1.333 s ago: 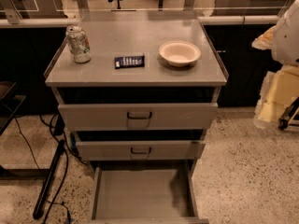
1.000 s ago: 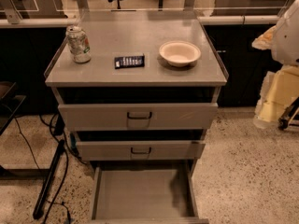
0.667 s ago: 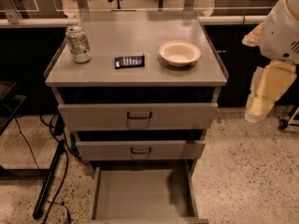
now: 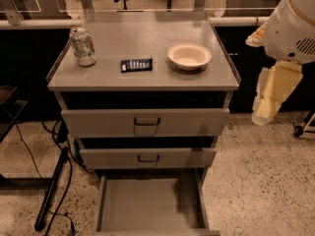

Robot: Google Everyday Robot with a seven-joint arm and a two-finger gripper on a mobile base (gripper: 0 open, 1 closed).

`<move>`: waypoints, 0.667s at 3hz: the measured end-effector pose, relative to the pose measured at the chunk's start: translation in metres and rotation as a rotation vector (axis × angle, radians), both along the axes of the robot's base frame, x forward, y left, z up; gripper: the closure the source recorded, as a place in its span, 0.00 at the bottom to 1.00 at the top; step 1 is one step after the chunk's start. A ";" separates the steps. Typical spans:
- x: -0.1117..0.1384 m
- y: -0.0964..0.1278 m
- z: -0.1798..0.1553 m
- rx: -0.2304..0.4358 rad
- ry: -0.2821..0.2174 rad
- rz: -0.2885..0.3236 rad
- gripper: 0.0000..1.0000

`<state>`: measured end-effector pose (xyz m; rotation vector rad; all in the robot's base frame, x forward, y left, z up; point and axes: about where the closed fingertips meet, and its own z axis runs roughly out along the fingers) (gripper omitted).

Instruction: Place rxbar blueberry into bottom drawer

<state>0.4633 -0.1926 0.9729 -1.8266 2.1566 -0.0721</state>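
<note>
The rxbar blueberry, a small flat dark navy bar with white lettering, lies on the grey cabinet top between a soda can and a bowl. The bottom drawer is pulled out at the foot of the cabinet, and its plain grey inside holds nothing. My gripper hangs on the white arm off the cabinet's right side, well above the height of the cabinet top. It is well to the right of the bar and touches nothing.
A soda can stands at the left of the cabinet top and a cream bowl at the right. Two handled drawers sit above the open one. Cables and a black stand lie on the speckled floor at the left.
The arm and gripper have moved in from the right edge, leftward toward the cabinet. The bar, can, bowl and drawers have not moved.
</note>
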 end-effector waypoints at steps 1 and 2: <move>0.011 0.006 0.000 0.015 -0.030 0.004 0.00; 0.043 0.019 -0.004 0.038 -0.046 0.047 0.00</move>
